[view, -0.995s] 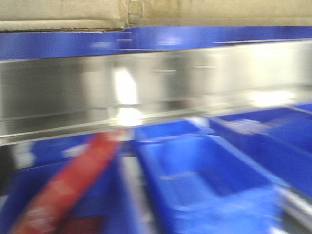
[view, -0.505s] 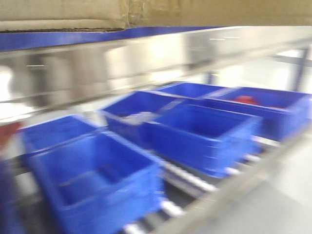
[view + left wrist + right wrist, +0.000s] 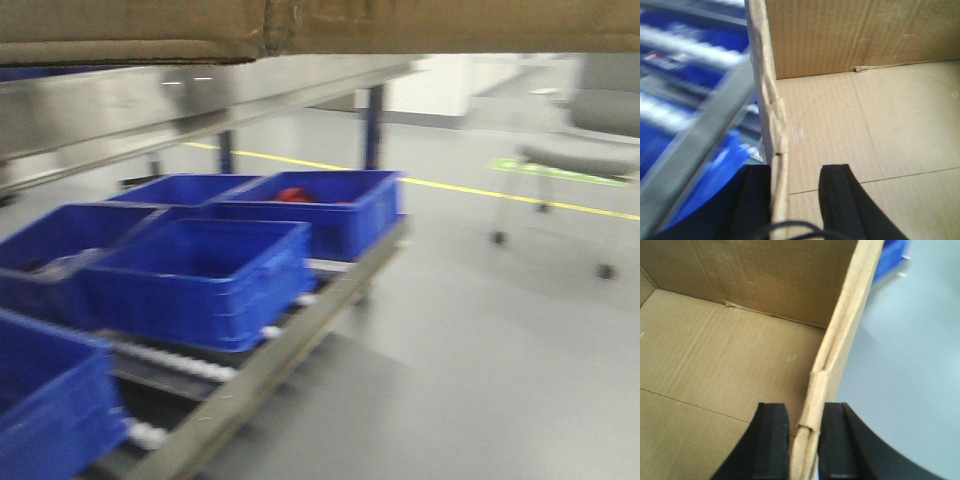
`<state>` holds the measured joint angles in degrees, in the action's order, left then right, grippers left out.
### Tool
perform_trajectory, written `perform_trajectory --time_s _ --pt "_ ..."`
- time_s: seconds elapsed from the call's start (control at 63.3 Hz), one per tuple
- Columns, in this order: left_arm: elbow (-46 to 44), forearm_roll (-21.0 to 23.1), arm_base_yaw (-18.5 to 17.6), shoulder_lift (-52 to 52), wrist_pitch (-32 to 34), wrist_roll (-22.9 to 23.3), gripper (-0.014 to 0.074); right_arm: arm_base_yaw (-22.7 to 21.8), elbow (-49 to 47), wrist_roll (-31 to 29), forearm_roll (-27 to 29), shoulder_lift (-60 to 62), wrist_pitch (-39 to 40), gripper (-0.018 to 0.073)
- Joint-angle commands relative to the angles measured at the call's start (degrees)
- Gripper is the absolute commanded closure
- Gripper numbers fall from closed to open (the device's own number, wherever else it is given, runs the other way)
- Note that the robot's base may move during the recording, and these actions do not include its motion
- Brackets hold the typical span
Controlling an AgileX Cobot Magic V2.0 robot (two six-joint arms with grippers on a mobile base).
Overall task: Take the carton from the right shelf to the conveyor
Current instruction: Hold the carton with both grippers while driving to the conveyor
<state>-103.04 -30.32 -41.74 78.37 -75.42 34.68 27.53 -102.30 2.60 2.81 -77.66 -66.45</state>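
Note:
The carton [image 3: 300, 25] fills the top edge of the front view, its brown underside level with the camera. In the left wrist view my left gripper [image 3: 796, 169] straddles the carton's [image 3: 865, 115] creased left wall, outer finger against the wall and inner finger inside over the floor. My right gripper [image 3: 803, 407] is shut on the carton's [image 3: 730, 350] right wall, which is pinched between both black fingers. The right shelf's shiny steel rail [image 3: 120, 110] runs along the upper left. The conveyor is out of view.
Several blue bins [image 3: 200, 275] sit on a roller rack [image 3: 290, 340] at the lower left; the far bin [image 3: 330, 215] holds something red [image 3: 292, 194]. Grey floor with a yellow line [image 3: 480, 190] spreads to the right, and a wheeled chair [image 3: 590, 150] stands at the far right.
The front view has swung right: the steel rail and blue bins slid left, a red object at lower left left the view, and floor and chair appeared. The carton stays at the top.

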Motion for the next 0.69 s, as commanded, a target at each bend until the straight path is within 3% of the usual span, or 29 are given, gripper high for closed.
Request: perform_trajectory --time_s 0.0,0.679 --pt "-0.44 5.25 -1.49 -0.46 5.46 -1.20 0.0613 0.69 -0.29 -1.21 3.95 0.09 5.62 0.0618" --pt "-0.44 5.25 -1.49 -0.46 5.46 -1.20 0.0613 0.69 -0.29 -1.21 3.95 0.09 5.62 0.0618"
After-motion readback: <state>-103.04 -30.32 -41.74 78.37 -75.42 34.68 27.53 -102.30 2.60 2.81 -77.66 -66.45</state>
